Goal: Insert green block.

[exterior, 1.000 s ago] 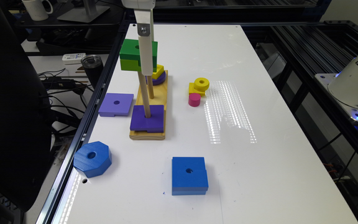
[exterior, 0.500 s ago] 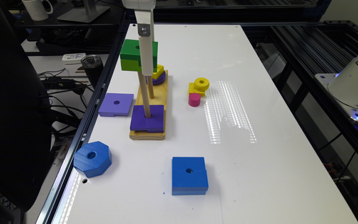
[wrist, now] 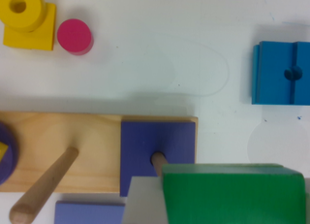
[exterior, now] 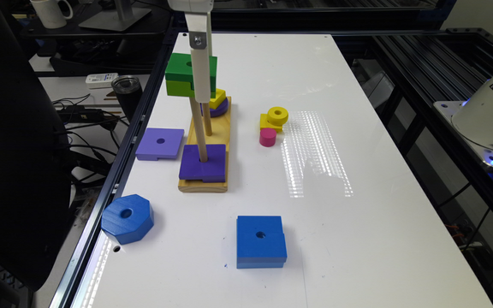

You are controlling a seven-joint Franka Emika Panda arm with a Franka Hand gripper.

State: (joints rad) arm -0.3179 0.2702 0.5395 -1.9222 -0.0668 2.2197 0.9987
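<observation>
- Green block (exterior: 185, 75) is up high, gripper (exterior: 200, 87) clamped on it, at the top of the peg (exterior: 198, 130)
- Still to do: slide down onto the purple square (exterior: 203, 167)

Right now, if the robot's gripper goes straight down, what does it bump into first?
Probably the tall wooden peg: the gripper holds the green block about over its top. Below sits the dark purple square block on the wooden base. Depth is uncertain.
</observation>
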